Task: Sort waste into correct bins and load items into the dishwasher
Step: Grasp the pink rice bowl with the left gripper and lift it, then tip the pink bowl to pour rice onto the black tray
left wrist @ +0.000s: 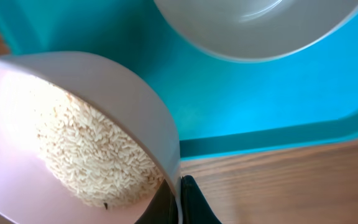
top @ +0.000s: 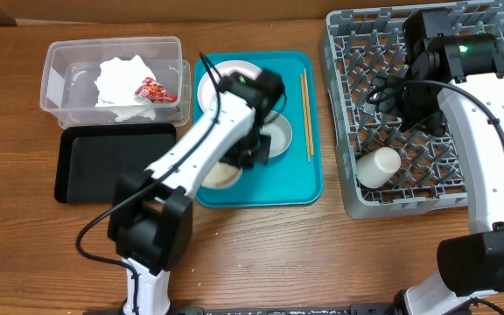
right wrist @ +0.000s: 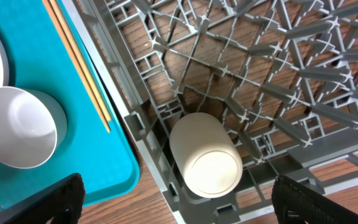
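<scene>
A: Grasping anything, that left gripper (left wrist: 178,204)?

B: Yes. It is clamped on the rim of the small white bowl (left wrist: 73,93), one finger inside, one outside. The bowl holds loose white rice grains (left wrist: 86,155) and sits over the near-left part of the teal plastic serving tray (left wrist: 241,106) in the middle of the counter (top: 322,254).

A: And the arms?

B: The left arm (top: 195,140) reaches from the near edge slantwise over the tray. The right arm (top: 479,140) rises along the right edge. The right gripper (right wrist: 178,193) hangs released, fingers wide apart, above the white cup (right wrist: 207,158) lying on its side in the large square grey plastic dish rack (top: 348,52).

A: Counts?

B: One round white plate (top: 217,83), one pale blue-grey bowl (right wrist: 17,134) and two thin wooden chopsticks (top: 305,114) on the teal tray. One crumpled white paper napkin (top: 121,79) and one small red-and-white crinkled wrapper (top: 153,87) inside the clear rectangular plastic tub (top: 55,87) at the far-left corner. One shallow flat black rectangular tray (top: 103,162) just beside it.
</scene>
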Motion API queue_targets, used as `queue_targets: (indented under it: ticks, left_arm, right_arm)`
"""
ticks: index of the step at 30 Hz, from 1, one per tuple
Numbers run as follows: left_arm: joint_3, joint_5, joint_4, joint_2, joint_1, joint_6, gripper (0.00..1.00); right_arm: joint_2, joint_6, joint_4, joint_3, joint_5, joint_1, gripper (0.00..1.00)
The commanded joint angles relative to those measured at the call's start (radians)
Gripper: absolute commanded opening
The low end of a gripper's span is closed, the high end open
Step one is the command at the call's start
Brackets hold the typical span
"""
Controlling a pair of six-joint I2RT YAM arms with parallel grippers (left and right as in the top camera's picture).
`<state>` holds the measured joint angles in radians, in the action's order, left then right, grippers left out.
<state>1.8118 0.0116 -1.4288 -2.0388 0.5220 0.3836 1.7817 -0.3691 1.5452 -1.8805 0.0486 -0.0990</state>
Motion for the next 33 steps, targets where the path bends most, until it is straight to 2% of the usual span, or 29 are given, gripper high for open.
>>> queue_targets:
  ticks: [1,6,13,22,28,33]
  left_arm:
    - [0.106,0.046,-0.035,0.1,-0.07,-0.085,0.04]
    - [0.098,0.148,-0.049,0.19,-0.205,-0.158,0.04]
    - [0.005,0.444,-0.058,0.221,-0.467,-0.405,0.04]
    - [-0.249,0.809,0.124,0.221,-0.757,-0.662,0.04]
    - [-0.401,1.082,0.247,0.221,-0.917,-0.753,0.04]
    - [-0.5,1.221,0.333,0.219,-1.018,-0.766,0.04]
  right_arm:
    - [-0.006,0.008,0.0,-0.022,-0.001,0.003,0.98]
    - [-0.006,0.007,0.009,-0.023,-0.001,0.003,0.98]
    - [-0.006,0.007,0.01,-0.022,-0.002,0.003,0.98]
    - [-0.006,0.007,0.032,-0.022,-0.002,0.003,0.98]
    - [-0.006,0.007,0.04,-0.023,-0.002,0.003,0.98]
    - [-0.006,0.007,0.04,-0.023,-0.002,0.003,0.98]
